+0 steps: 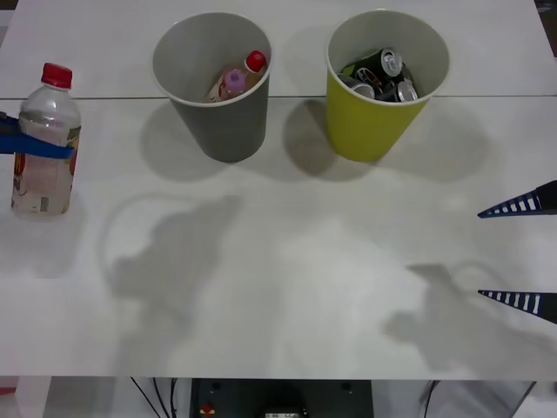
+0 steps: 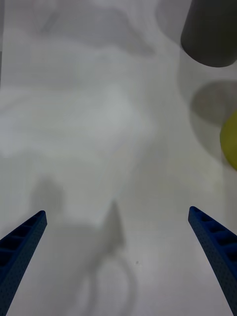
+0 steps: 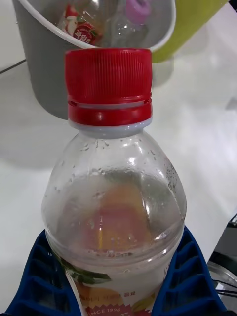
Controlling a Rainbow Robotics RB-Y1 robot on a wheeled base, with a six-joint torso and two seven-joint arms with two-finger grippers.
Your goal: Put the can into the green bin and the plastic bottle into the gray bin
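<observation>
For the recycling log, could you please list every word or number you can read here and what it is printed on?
"SINCE 199": partial print at the label's lower edge on the plastic bottle held between the left gripper's fingers; the small print beneath is blurred.
Label of a bottle inside the gray bin: too blurred.
Cans in the green bin: markings too small.

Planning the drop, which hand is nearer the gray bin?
Left. The left hand, shut on the plastic bottle, is beside the gray bin on the robot's left. The right hand hangs open past the green bin.
</observation>
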